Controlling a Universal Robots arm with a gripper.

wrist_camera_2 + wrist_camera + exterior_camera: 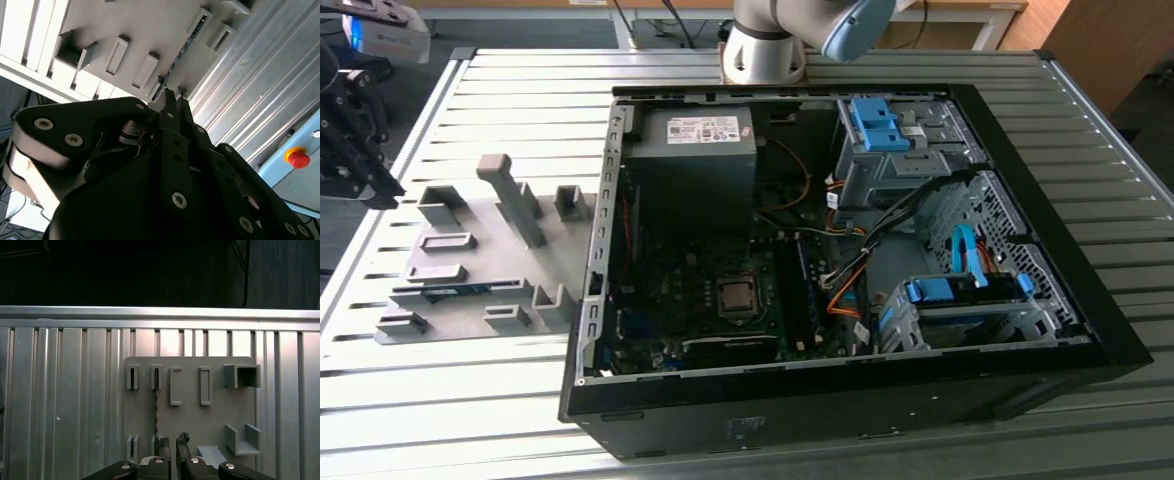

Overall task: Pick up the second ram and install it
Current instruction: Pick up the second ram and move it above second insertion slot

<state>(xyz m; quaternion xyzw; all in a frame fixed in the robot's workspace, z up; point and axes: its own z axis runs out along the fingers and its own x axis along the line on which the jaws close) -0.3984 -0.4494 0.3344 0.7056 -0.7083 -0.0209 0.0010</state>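
Note:
The second ram (454, 291) is a thin blue stick lying along the near side of the grey holder plate (467, 225), left of the computer case in the exterior view. In both wrist views it shows edge-on as a thin dark line (156, 412) (184, 45) running between two slot blocks. My gripper (376, 192) hangs well above the table beyond the plate's left edge. Its black fingers (163, 445) stand together, shut, with nothing between them, and the gripper (174, 93) points toward one end of the stick.
The open black computer case (854, 400) stands at the middle of the ribbed metal table, with the motherboard (720, 300) and memory slots (803, 290) inside. Several grey holder blocks (514, 200) rise from the plate. A red stop button (298, 157) sits off the table edge.

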